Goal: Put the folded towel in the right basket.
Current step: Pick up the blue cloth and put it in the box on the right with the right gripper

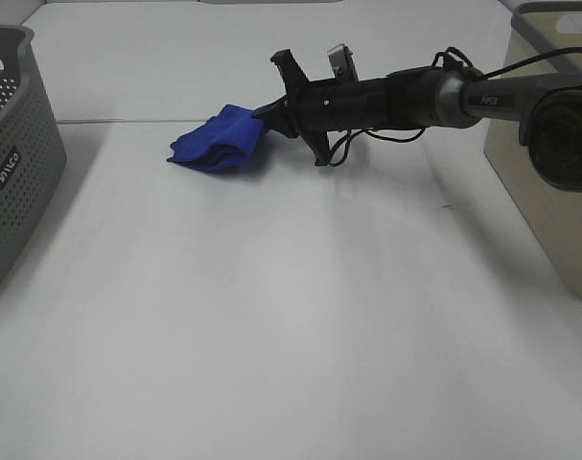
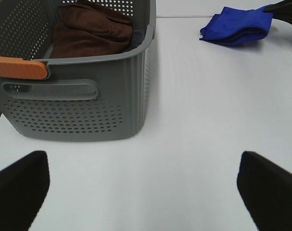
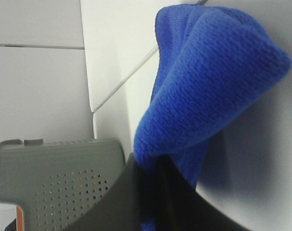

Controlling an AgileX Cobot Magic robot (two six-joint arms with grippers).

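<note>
A robotics lab is suggested: a plain white tabletop (image 1: pixel 271 335) is flanked by a grey perforated plastic basket (image 1: pixel 12 163) and a beige plastic basket (image 1: pixel 545 235), under a cabled black robot arm (image 1: pixel 406 101).

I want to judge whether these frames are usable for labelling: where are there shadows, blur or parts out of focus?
Exterior high: even, soft light, with only a faint shadow under the blue towel. Left wrist: the gray basket is sharp, while the left gripper is dark and blurred. Right wrist: the towel weave is sharp, but the right gripper is a dark, unfocused mass.
</note>
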